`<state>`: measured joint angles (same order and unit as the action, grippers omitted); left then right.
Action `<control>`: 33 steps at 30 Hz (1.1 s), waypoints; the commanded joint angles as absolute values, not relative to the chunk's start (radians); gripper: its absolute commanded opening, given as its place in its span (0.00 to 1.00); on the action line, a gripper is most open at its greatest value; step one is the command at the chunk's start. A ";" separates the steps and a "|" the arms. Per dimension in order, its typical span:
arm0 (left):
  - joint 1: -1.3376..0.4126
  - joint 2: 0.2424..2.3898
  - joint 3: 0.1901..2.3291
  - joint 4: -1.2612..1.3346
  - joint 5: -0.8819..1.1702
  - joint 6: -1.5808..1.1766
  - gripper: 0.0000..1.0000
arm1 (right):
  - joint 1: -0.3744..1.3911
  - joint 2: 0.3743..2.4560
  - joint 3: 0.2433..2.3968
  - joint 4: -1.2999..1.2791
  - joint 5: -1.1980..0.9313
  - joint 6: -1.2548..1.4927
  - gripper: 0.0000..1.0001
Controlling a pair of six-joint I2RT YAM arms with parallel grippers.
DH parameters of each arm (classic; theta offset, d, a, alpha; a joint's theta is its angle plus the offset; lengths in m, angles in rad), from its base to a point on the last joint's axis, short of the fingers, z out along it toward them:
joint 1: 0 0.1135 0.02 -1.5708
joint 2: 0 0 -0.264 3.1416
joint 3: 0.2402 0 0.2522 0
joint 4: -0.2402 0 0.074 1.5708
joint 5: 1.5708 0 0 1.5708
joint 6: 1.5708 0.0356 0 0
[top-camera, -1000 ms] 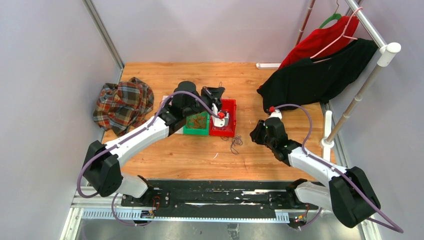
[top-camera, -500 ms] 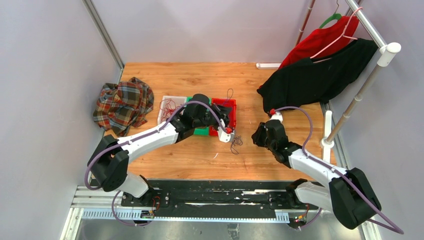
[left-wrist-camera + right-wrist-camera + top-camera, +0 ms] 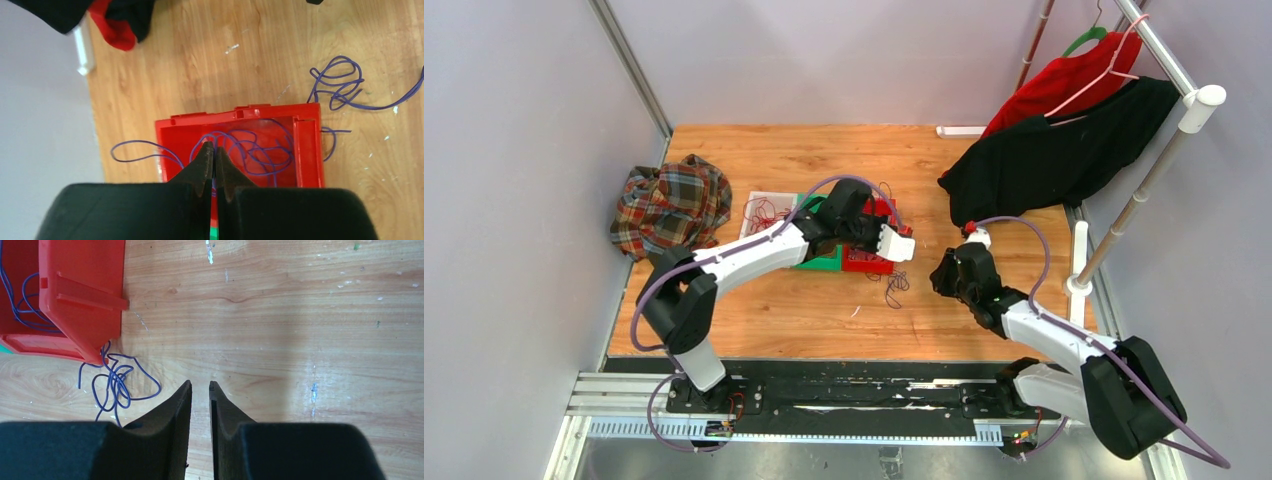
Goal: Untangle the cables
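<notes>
Black fingers of the left gripper (image 3: 214, 149) are pressed tip to tip with no gap between them; they hang over the red bin (image 3: 240, 114), right at the purple cables (image 3: 260, 150) coiled inside it; whether a strand is pinched between the tips cannot be told. One purple loop (image 3: 135, 150) spills out over a wall of the bin and lies on the table (image 3: 774, 300).

The right gripper (image 3: 200, 384) has its fingers slightly apart, with bare wood showing in the narrow slot and nothing held. It hovers over the table to the right of the red bin, well clear of it. Between this gripper and the bin lies a loose tangle (image 3: 115, 382) of purple cable on the wood, its upper end reaching the bin's near right corner.

A green bin (image 3: 824, 262) stands against the red bin's left side, mostly hidden under the left arm. Left of that, a white tray (image 3: 760, 196) holds red cables (image 3: 764, 212). A plaid shirt (image 3: 669, 208) lies bunched well to the left of the red bin, at the table's edge. Far to the right of the bin, a black garment (image 3: 1044, 160) and a red garment (image 3: 1064, 80) hang from a rack (image 3: 1169, 65), with the black one drooping onto the table's far right corner.
</notes>
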<state>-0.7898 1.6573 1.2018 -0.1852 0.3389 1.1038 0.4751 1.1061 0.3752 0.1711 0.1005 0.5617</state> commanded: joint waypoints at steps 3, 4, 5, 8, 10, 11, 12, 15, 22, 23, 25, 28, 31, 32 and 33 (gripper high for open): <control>-0.790 1.776 1.311 -0.347 0.245 0.891 0.00 | 0.453 1.064 0.360 0.179 0.136 0.566 0.18; -0.787 1.792 1.316 -0.357 0.231 0.875 0.00 | 0.451 1.056 0.360 0.174 0.138 0.564 0.18; -0.783 1.806 1.317 -0.364 0.212 0.848 0.00 | 0.448 1.049 0.362 0.170 0.139 0.562 0.18; -0.760 1.852 1.354 -0.398 0.170 0.762 0.00 | 0.444 1.024 0.358 0.162 0.140 0.560 0.18; -0.743 1.879 1.392 -0.424 0.168 0.721 0.00 | 0.443 1.013 0.355 0.158 0.138 0.559 0.18; -0.738 1.888 1.400 -0.425 0.161 0.710 0.01 | 0.443 1.008 0.353 0.158 0.137 0.558 0.18; -0.733 1.895 1.408 -0.423 0.157 0.701 0.02 | 0.443 1.004 0.352 0.157 0.140 0.556 0.18; -0.729 1.902 1.435 -0.445 0.167 0.684 0.35 | 0.442 0.997 0.350 0.154 0.141 0.548 0.18; -0.716 1.835 1.558 -0.625 0.306 0.657 0.66 | 0.442 0.964 0.353 0.122 0.156 0.543 0.19; -0.709 1.826 1.582 -0.665 0.341 0.652 0.67 | 0.442 0.958 0.352 0.119 0.164 0.544 0.20; -0.686 1.826 1.646 -0.766 0.406 0.641 0.75 | 0.442 0.944 0.351 0.118 0.174 0.548 0.26; -0.632 1.831 1.733 -0.873 0.495 0.576 0.84 | 0.448 0.928 0.344 0.156 0.132 0.535 0.36; -0.576 1.802 1.763 -0.890 0.540 0.490 0.84 | 0.500 0.937 0.342 0.219 0.082 0.498 0.44; -0.556 1.787 1.769 -0.891 0.540 0.466 0.86 | 0.527 0.947 0.343 0.236 0.081 0.483 0.46; -0.539 1.771 1.779 -0.891 0.529 0.441 0.88 | 0.553 0.962 0.345 0.252 0.078 0.466 0.48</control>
<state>-0.6025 1.8484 1.7363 -0.8013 0.4564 0.5640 0.4767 0.9428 0.3588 0.1703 0.1131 0.5293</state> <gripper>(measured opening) 0.853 0.451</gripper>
